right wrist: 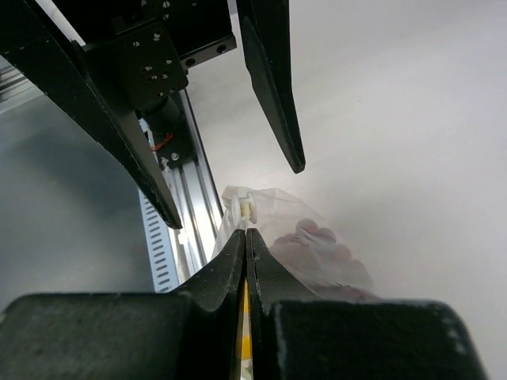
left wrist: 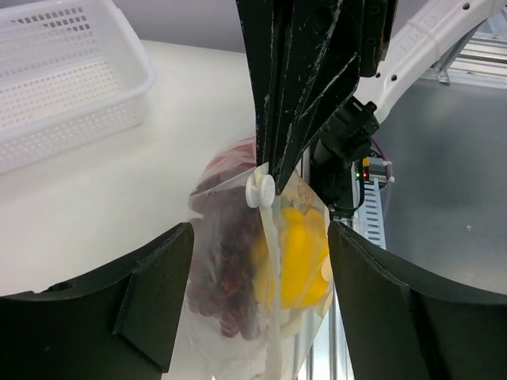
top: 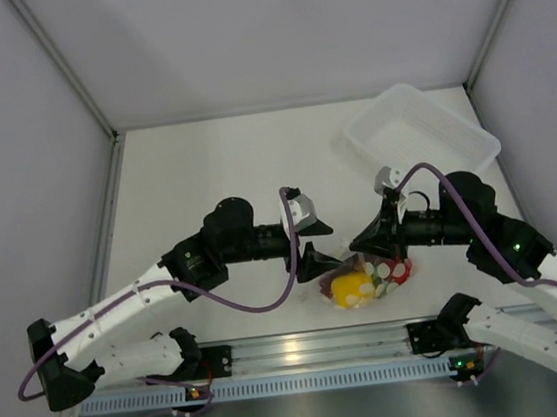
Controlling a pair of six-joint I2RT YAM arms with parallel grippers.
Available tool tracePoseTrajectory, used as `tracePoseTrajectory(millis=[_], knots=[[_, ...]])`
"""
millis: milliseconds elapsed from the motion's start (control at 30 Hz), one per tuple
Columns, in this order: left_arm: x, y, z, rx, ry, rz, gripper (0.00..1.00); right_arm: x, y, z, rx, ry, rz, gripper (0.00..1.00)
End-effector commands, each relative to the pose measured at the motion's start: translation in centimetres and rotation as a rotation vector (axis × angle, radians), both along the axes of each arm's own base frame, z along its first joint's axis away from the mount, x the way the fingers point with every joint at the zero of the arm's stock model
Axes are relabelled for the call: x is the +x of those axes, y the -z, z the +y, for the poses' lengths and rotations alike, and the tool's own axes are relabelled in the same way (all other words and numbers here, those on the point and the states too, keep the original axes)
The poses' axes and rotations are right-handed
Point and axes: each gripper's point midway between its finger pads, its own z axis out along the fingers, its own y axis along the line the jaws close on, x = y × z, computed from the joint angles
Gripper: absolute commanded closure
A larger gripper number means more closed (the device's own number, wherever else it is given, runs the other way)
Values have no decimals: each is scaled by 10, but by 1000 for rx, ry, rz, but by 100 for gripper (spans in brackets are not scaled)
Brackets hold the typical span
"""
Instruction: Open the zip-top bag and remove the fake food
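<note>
No legible text, labels or numbers in view

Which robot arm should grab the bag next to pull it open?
The left arm. Its jaws stand open on either side of the bag, ready to pinch it. The right arm's jaws are shut on the bag's top edge, so they're busy.

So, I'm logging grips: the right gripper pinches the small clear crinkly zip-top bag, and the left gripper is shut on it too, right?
Not quite. The right gripper does pinch the clear crinkly zip-top bag, but the left gripper is open, its fingers either side of the bag; the left wrist view shows it.
</note>
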Motion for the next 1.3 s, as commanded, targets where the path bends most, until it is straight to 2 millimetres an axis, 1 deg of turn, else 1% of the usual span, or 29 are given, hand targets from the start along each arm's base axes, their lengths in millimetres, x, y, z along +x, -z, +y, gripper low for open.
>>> tracePoseTrajectory(millis=[0,33,67,100,133,167,200,267,333,367,400,433,467,500,567,633,667,700,767,800,867,900,933,1067,1167,1267], knots=[[8,-36,-9,-152,-4,-93,25,2,-19,-2,12,10,-90,100],[7,-35,-11,-150,2,-91,26,0,-17,-1,11,0,-88,100],[5,-38,-13,-159,22,-94,27,-1,-18,-1,19,-6,-93,100],[6,-33,-17,-148,31,-87,29,0,-16,-1,10,-18,-125,100],[6,-34,-19,-149,41,-87,30,0,-15,-1,8,-17,-127,100],[6,-39,-20,-160,51,-89,32,-1,-15,-2,11,-19,-134,100],[6,-36,-24,-151,72,-78,35,-2,-16,-2,15,-21,-141,100],[8,-38,-26,-153,73,-66,38,-3,-18,-3,33,-18,-161,100],[8,-38,-29,-150,96,-48,44,-4,-19,-5,42,-18,-171,100],[8,-40,-29,-153,106,-41,47,-4,-19,-5,44,-17,-173,100],[10,-40,-29,-152,110,-34,55,-5,-20,-5,47,-16,-177,100],[6,-41,-28,-156,135,-24,59,-4,-20,-6,46,-15,-179,100],[6,-43,-26,-163,137,-23,62,-5,-20,-6,48,-11,-181,100],[5,-44,-26,-168,143,-23,68,-4,-20,-6,48,-10,-183,100],[3,-47,-24,-187,157,-16,68,-4,-19,-6,48,-11,-181,100],[-1,-50,-24,-197,179,-2,66,-4,-18,-6,45,-10,-181,100],[-2,-49,-25,-194,186,3,64,-3,-18,-6,43,-9,-180,100],[-2,-50,-25,-195,189,8,59,-4,-19,-6,45,-12,-181,100],[-6,-52,-26,-197,213,21,55,-3,-19,-6,45,-11,-183,100],[-7,-52,-27,-198,220,28,55,-4,-19,-6,47,-12,-184,100],[-10,-50,-28,-192,243,39,58,-4,-22,-6,54,-12,-192,100],[-9,-49,-29,-189,244,45,63,-5,-22,-6,55,-13,-193,100],[-10,-50,-29,-189,248,46,65,-5,-23,-7,58,-13,-197,100],[-10,-44,-33,-177,265,69,64,-7,-23,-7,59,-21,-200,100],[-11,-44,-35,-174,273,80,63,-6,-23,-7,59,-21,-206,100],[-11,-41,-35,-167,282,95,66,-7,-24,-8,63,-20,-213,100]])
